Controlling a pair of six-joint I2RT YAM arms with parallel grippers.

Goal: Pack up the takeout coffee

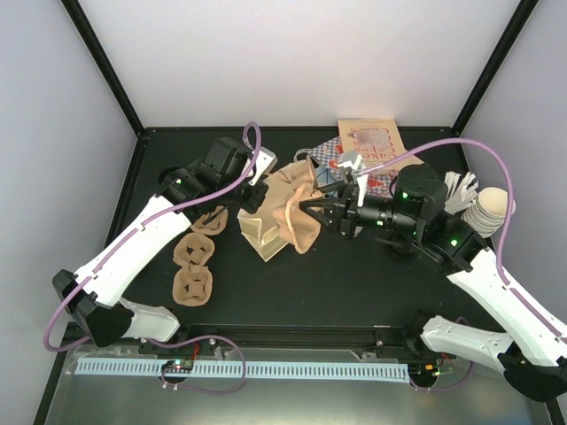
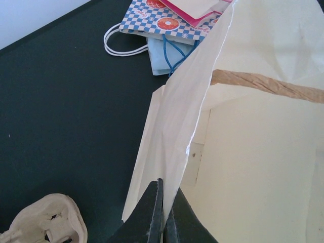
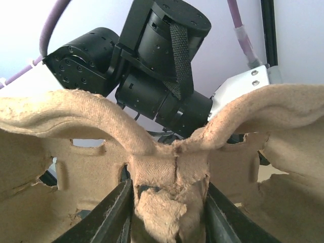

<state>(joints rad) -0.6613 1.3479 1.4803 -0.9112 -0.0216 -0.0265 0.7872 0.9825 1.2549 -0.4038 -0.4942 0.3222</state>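
Left gripper (image 1: 254, 193): closed. In the left wrist view, its fingers (image 2: 154, 215) meet on the thin edge of one wall of the bag (image 2: 263, 167), with no gap showing between them. The bag is cream-tan paper with a twisted paper handle (image 2: 268, 83) across the upper part of that view. In the top view, the bag (image 1: 261, 237) lies near the middle of the table (image 1: 354, 283), just in front of the left gripper.

Right gripper (image 3: 169, 223): narrow, clamped on the centre post of a carrier (image 3: 167, 177). One finger (image 3: 114, 215) presses each side of the post. The carrier's two arched sections spread left and right above the fingers. In the top view, the held carrier (image 1: 297, 212) is above the bag, over its right part, and appears to touch it. The left arm's wrist (image 3: 152, 66) is visible behind the carrier.

Coffee: not locatable in any view.

Other items: loose carriers (image 1: 193, 283) lie on the left part of the table. Patterned bags (image 1: 354, 155) lie at the back. A stack of cups (image 1: 492, 208) lies at the right edge.
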